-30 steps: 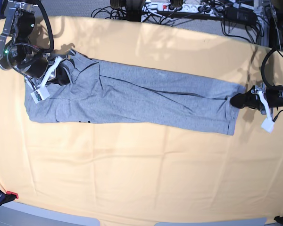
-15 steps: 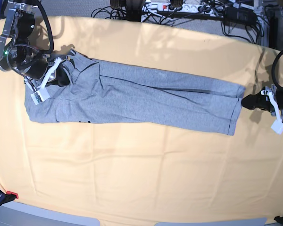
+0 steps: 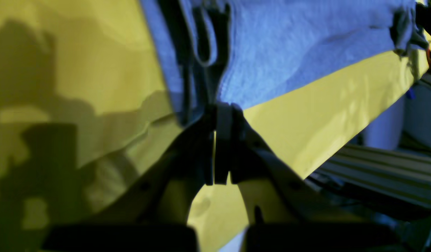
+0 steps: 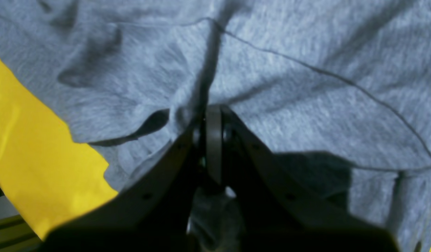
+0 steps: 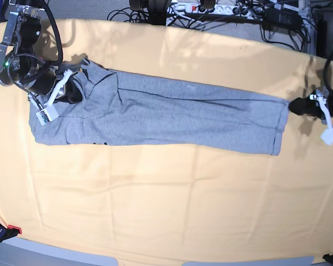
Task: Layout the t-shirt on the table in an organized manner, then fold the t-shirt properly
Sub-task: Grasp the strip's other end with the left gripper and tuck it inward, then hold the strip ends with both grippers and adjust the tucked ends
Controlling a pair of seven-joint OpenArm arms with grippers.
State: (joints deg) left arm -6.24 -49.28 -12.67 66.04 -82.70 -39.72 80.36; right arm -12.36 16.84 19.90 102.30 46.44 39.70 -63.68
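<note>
Stretching across the table (image 5: 172,205), the shirt (image 5: 166,113) runs arm to arm: right gripper (image 4: 212,120) pinches its end, left gripper (image 3: 222,115) closed at the opposite edge, grip unclear.

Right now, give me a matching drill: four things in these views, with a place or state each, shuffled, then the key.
Things:
1. t-shirt
2. left gripper
3. right gripper
4. table

States:
A. shut on grey fabric at one end of the shirt
B. shut, at the shirt's other edge; whether it pinches cloth is unclear
C. stretched into a long grey band
D. covered in pale yellow-orange cloth

Pairs: 1-C, 2-B, 3-A, 4-D
</note>
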